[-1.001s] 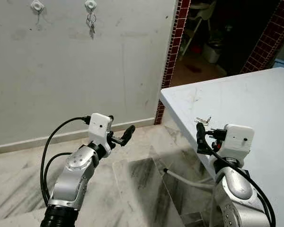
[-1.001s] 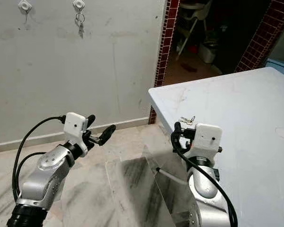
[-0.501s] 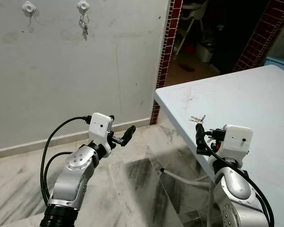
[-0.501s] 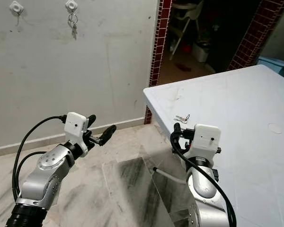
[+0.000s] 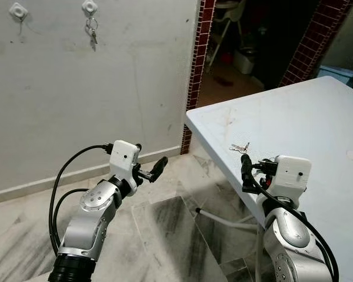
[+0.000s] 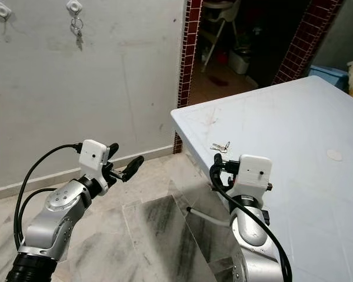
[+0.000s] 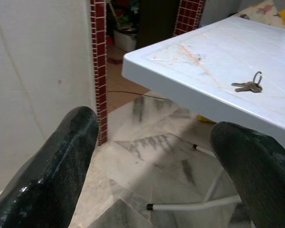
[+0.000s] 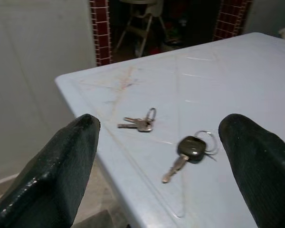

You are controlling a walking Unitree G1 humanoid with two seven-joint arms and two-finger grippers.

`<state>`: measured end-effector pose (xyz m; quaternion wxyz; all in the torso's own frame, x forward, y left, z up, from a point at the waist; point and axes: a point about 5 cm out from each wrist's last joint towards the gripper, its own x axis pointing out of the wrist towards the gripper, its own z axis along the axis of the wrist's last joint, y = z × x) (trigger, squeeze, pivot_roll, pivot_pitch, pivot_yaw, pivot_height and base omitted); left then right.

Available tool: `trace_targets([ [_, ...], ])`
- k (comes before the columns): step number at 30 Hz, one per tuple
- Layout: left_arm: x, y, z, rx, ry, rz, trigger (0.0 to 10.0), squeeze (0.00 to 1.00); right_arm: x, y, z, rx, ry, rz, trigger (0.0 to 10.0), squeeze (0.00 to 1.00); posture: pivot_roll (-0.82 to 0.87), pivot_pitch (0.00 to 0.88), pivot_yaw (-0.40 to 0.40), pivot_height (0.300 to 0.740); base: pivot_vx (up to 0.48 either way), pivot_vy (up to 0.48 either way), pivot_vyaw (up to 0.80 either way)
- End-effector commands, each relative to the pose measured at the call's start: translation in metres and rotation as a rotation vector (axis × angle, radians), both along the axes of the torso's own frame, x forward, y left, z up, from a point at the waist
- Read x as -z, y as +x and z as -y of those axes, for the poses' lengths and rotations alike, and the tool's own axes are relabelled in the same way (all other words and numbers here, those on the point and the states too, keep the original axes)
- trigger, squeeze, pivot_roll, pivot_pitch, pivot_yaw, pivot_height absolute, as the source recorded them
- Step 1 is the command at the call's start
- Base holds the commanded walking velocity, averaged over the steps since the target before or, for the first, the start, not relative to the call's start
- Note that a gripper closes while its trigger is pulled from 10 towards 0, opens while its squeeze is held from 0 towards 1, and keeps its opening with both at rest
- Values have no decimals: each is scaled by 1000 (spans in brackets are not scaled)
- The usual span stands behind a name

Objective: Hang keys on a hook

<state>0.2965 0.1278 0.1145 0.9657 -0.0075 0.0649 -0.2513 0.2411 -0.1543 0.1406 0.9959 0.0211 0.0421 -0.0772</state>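
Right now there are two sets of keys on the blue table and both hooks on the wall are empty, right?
Not quite. Two sets of keys do lie on the table: the small keys and the black-headed key, as the right wrist view shows. But just one hook is empty. The left eye view shows the other hook with a bunch of keys hanging from it.
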Motion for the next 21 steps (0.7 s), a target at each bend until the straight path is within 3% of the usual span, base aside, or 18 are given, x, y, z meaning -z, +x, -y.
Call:
trace_targets([
  [1,-2,0,2,11,12,4,10000,0,1,-1,1,12,6,-4,10000,0,28,0,-42,740,0,0,-800],
  [21,-1,0,-1,-3,18,-13,10000,0,2,1,-2,-7,2,0,10000,0,36,0,-42,740,0,0,-800],
])
